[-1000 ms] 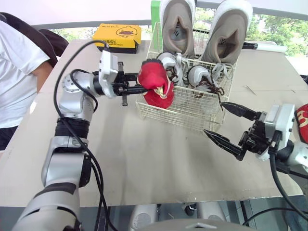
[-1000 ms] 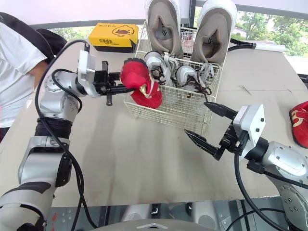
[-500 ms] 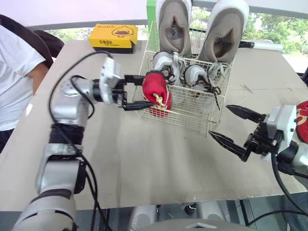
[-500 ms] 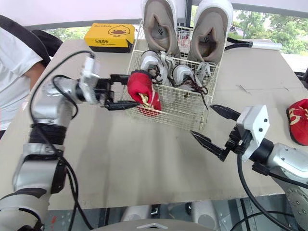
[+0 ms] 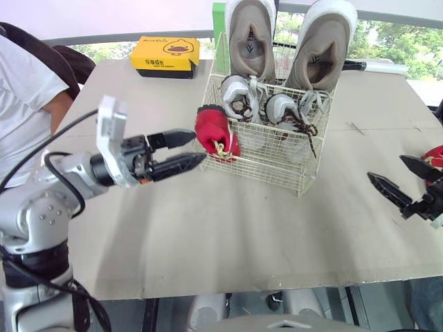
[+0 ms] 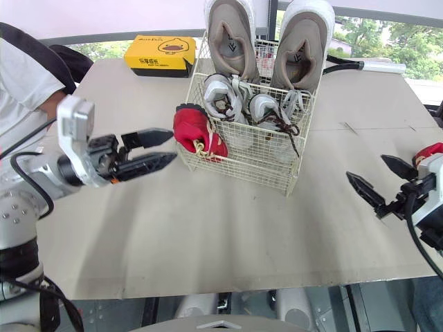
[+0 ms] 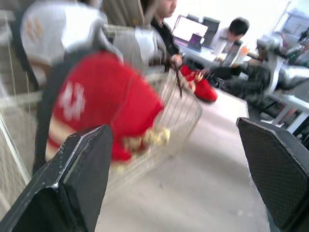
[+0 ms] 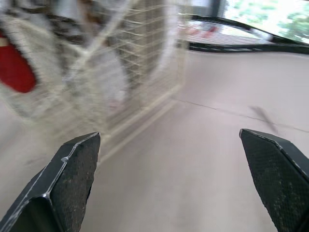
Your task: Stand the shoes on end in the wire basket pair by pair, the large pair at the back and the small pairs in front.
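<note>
Hovering left gripper [image 5: 199,144] wide beside red shoe [image 5: 216,135] at wire basket [image 5: 277,173] front, small-pair spot; right gripper [image 6: 367,167] wide, empty.

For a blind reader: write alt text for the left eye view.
The left pincer, open and empty, points at a small red shoe at the front left corner of a wire basket that holds two grey pairs. The right pincer hangs open near a second red shoe.
</note>
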Robot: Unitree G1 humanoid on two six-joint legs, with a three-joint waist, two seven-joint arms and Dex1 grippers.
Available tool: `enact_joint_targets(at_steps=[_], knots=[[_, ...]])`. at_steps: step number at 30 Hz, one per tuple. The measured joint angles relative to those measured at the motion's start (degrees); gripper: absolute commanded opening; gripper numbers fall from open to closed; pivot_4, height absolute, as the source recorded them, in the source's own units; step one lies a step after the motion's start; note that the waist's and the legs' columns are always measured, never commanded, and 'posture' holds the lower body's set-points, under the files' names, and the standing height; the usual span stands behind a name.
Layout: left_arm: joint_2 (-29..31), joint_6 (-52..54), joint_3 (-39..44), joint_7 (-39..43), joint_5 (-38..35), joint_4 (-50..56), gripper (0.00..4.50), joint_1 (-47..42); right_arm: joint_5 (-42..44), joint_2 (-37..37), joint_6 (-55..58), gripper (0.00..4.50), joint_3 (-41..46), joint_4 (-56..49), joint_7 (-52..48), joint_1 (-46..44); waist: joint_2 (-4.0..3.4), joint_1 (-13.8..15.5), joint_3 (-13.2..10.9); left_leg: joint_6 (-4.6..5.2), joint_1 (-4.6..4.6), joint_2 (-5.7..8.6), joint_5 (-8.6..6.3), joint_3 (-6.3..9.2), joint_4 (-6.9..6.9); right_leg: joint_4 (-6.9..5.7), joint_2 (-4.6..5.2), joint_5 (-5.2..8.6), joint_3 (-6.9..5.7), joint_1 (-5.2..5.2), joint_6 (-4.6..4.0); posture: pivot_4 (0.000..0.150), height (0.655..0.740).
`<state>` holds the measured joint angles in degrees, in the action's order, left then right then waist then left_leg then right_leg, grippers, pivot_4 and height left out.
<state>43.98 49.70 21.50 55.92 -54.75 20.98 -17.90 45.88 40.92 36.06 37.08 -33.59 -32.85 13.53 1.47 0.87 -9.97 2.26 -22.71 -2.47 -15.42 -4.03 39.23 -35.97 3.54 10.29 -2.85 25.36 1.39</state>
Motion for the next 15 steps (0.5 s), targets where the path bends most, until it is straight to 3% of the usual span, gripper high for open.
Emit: enact_joint_targets(at_steps=[7, 12, 15], knots=[[-0.34, 0.12, -1.00, 0.68, -8.18, 7.95, 4.43, 0.31, -5.80, 7.40, 4.40, 4.50, 1.22, 9.75, 1.22, 0.56, 0.01, -0.08, 0.01, 0.13, -0.06, 0.13, -0.07, -0.10, 0.00, 0.08, 0.01, 0.00, 0.32, 0.04, 0.01, 0.150, 0.7400], [-2.35, -1.54, -8.56, -0.29, -7.15, 14.67, 4.43, 2.25, -10.72, 11.11, 9.24, 4.50, -0.67, 18.89, 5.64, -6.12, -0.01, -0.15, 0.01, 0.13, 0.01, 0.16, -0.07, -0.11, 0.01, 0.05, -0.16, -0.01, 0.56, 0.05, 0.01, 0.150, 0.7400], [-3.46, -3.45, -13.65, -1.64, -4.05, 16.80, 4.43, 2.37, -14.39, 17.35, 14.12, 4.50, -5.54, 24.56, 6.98, -11.77, -0.03, -0.22, 0.02, 0.13, 0.04, 0.17, -0.07, -0.10, 0.04, 0.04, -0.57, -0.01, 1.13, 0.04, 0.01, 0.150, 0.7400]])
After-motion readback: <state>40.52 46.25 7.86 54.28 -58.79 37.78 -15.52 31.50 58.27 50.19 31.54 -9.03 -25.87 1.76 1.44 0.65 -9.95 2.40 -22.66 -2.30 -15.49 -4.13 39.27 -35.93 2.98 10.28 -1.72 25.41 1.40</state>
